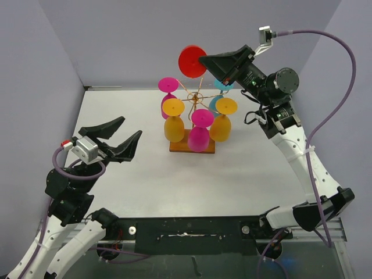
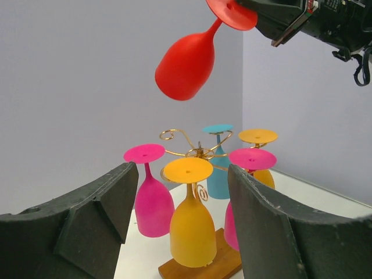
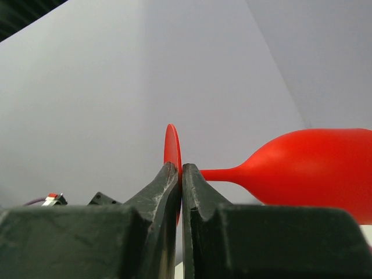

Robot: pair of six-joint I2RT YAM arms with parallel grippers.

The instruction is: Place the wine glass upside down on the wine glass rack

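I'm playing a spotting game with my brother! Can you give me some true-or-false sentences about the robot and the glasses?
1. The right fingers pinch the red wine glass by its round foot. True.
2. The red wine glass already hangs on the wine glass rack. False: it is up in the air above the rack.
3. The left fingers are open and hold nothing. True.
4. A green glass hangs on the rack. False: I see pink glasses, orange glasses and a blue glass.
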